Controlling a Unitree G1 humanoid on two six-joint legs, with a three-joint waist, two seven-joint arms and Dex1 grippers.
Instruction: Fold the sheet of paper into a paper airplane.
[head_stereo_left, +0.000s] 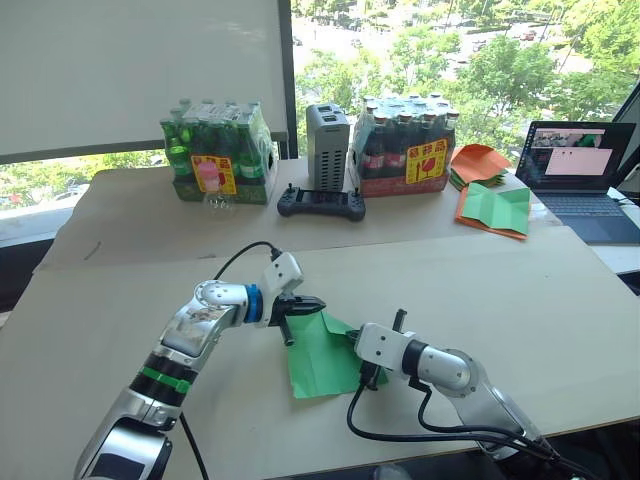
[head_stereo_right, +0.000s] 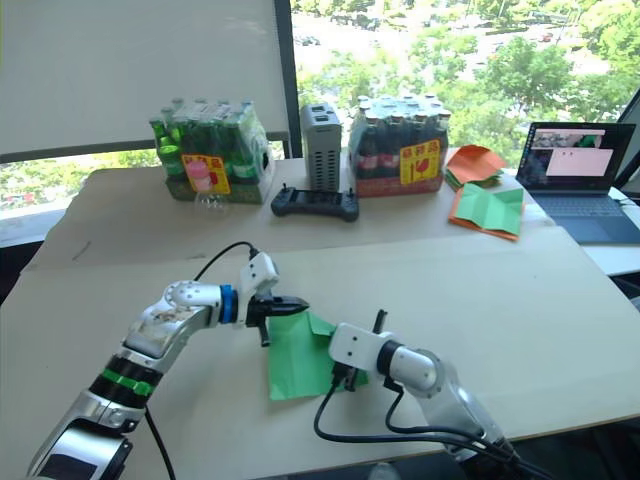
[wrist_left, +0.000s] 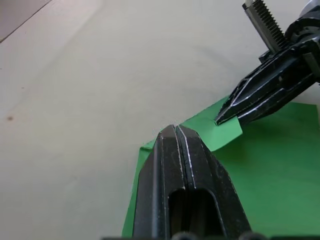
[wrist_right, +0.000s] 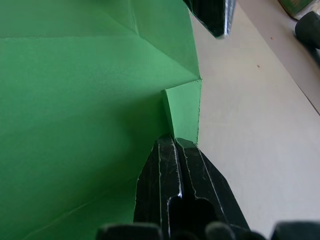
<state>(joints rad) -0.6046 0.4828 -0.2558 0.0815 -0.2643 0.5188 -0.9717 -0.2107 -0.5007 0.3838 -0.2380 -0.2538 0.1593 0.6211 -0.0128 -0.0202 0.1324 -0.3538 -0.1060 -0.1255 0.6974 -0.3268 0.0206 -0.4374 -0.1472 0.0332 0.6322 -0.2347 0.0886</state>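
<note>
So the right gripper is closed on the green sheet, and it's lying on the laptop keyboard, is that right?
Not quite. The green sheet lies on the bare tabletop in front of the robot, not on the laptop, which sits at the far right edge; the left eye view shows this. The rest holds: the right gripper pinches the sheet with jaws shut.

The yellow labels (head_stereo_left: 214, 173) on the bottle packs (head_stereo_left: 218, 150) are unreadable.
</note>
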